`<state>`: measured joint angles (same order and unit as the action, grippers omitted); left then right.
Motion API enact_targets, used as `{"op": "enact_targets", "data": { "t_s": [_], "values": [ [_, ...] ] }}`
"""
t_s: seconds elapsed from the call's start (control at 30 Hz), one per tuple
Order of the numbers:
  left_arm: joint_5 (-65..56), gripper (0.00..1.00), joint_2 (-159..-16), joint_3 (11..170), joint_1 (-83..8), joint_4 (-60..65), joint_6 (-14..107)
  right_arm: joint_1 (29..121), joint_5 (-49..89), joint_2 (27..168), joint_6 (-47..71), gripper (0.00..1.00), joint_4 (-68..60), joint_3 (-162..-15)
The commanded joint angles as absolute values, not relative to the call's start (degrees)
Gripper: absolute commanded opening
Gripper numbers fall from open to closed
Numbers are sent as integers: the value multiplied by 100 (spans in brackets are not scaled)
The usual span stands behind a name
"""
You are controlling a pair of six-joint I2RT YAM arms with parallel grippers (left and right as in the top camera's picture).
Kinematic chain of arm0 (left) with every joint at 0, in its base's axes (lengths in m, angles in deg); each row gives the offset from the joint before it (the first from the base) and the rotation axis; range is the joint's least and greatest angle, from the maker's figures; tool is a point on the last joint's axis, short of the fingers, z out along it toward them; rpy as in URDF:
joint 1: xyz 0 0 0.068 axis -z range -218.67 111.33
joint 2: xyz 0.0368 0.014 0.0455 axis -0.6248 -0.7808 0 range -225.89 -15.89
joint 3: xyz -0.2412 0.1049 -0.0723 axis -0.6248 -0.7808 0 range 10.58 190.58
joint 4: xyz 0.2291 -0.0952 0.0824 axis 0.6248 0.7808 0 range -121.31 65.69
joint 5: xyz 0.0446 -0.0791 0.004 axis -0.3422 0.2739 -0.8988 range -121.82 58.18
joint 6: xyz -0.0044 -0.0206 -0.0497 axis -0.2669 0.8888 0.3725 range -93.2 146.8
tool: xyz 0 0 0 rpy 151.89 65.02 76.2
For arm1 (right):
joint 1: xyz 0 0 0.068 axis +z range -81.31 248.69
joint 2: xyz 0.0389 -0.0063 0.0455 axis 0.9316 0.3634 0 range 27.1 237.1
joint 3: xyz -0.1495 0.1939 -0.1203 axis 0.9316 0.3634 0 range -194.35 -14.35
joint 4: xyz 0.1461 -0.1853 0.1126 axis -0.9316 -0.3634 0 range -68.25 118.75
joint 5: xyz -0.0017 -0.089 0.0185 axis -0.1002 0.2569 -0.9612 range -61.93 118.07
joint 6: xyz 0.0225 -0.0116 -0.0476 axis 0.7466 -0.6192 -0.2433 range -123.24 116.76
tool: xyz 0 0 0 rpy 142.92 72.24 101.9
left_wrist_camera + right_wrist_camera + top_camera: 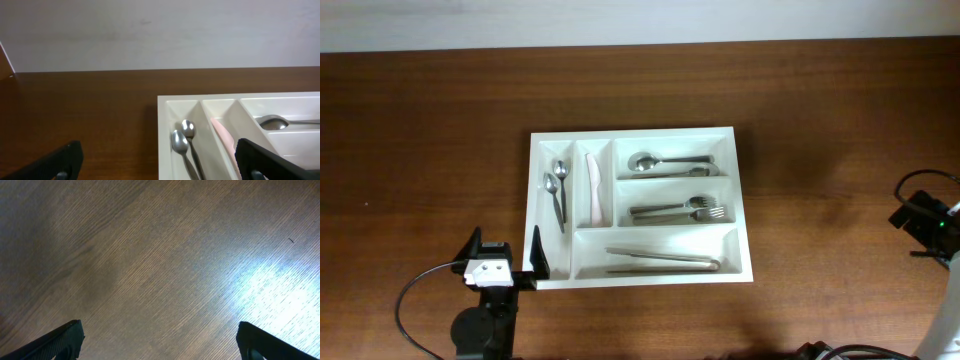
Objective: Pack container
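Table point(420, 120): dark brown wood, matte, grain running left to right in the overhead view. Its far edge meets a plain off-white wall point(150, 35). That wall is nearly all of the room I can see.

Container point(630, 132) lies flat on the wood, about mid-table, with its long side parallel to the far edge. It has two narrow bays on its left and three wide ones stacked on its right.
- Leftmost narrow bay: two small spoons point(558, 185), bowls toward the wall.
- Next narrow bay: one pale knife point(591, 185).
- Wide bays, far to near: large spoon point(665, 162), forks point(685, 209), long metal pieces point(665, 262) that I can't identify.

My left gripper point(506, 255) is spread wide and holds nothing, at the container's near-left corner. One finger is over open wood and the other is right at the tray's left wall. I can't tell if it touches. The left wrist view looks along that left rim toward the wall.

My right gripper point(160, 342) is also spread wide and empty, far out to the right and well apart from the container. Its wrist camera looks down at wood only: diagonal grain, a bright glare patch point(270, 290) on the right, darker shade at upper left, and a small dark fleck point(291, 240).

Black cable point(415, 300) loops over the table to the left of my left arm.
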<state>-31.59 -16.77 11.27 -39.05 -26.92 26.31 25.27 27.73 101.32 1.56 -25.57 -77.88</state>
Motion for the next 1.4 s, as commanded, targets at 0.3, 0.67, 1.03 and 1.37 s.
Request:
{"op": "enact_targets", "data": {
  "t_s": [0.3, 0.67, 1.03, 1.37],
  "values": [
    [-3010, 99, -1618, 1107, -3883, -2677, 2500, 2501, 2743, 10147, 211, 99, -2516, -7799],
    [-3010, 99, -1618, 1107, -3883, -2677, 2500, 2613, 1460, 9898, 215, 99, -957, -7740],
    [-3010, 99, -1618, 1107, -3883, -2677, 2500, 4180, 1692, 7765, 213, 99, 1454, -6551],
    [-3010, 99, -1618, 1107, -3883, -2677, 2500, 5515, 1696, 4997, 184, 99, 1749, -4980]
  ]
}}
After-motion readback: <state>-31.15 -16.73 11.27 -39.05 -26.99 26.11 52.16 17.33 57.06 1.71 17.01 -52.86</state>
